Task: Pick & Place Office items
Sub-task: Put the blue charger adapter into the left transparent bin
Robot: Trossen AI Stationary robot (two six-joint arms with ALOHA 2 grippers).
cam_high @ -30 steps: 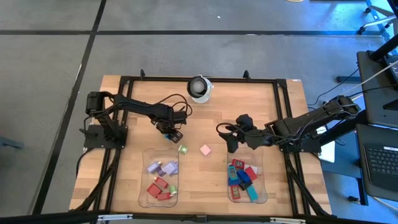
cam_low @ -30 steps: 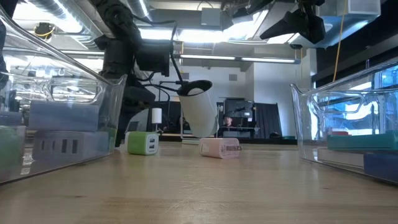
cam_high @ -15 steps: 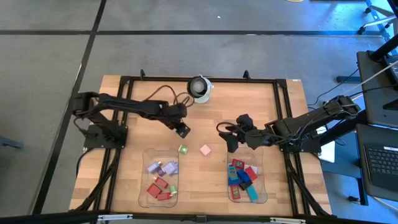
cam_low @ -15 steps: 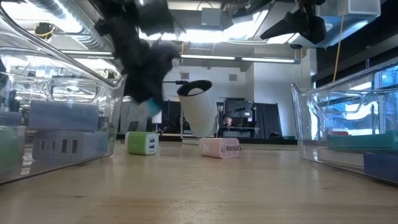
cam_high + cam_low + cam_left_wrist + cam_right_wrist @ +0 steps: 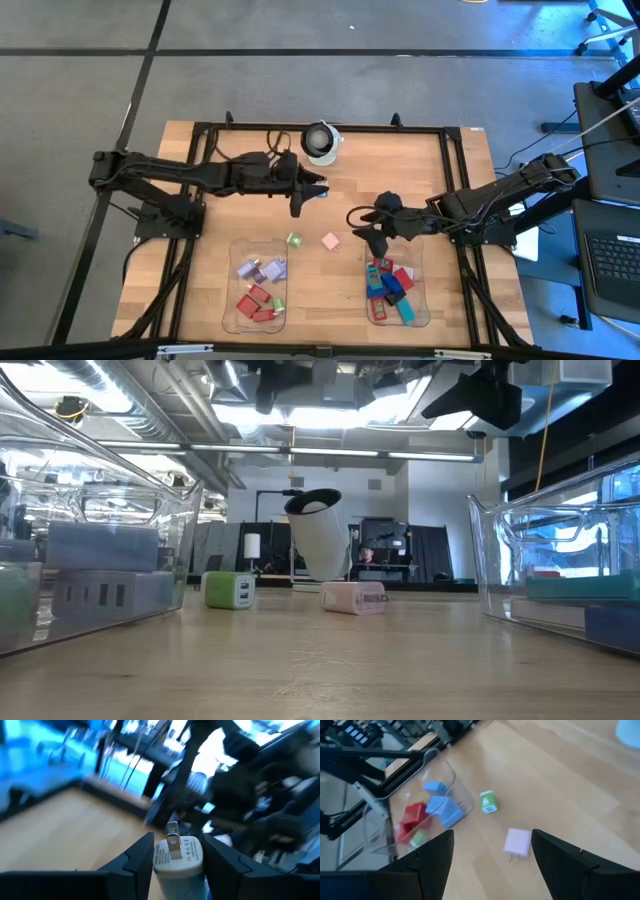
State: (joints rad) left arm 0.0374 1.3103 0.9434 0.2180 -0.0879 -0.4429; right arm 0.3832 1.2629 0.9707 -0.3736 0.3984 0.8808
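The left gripper, raised over the table's middle near the camera dome, holds a white-and-blue plug block between its fingers, prongs pointing outward. The right gripper hovers with fingers spread wide above the pink block, the green block just beyond, between the two trays.

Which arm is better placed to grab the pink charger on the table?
The right. Its open gripper hovers just beside the pink charger, while the left gripper already holds a white plug.
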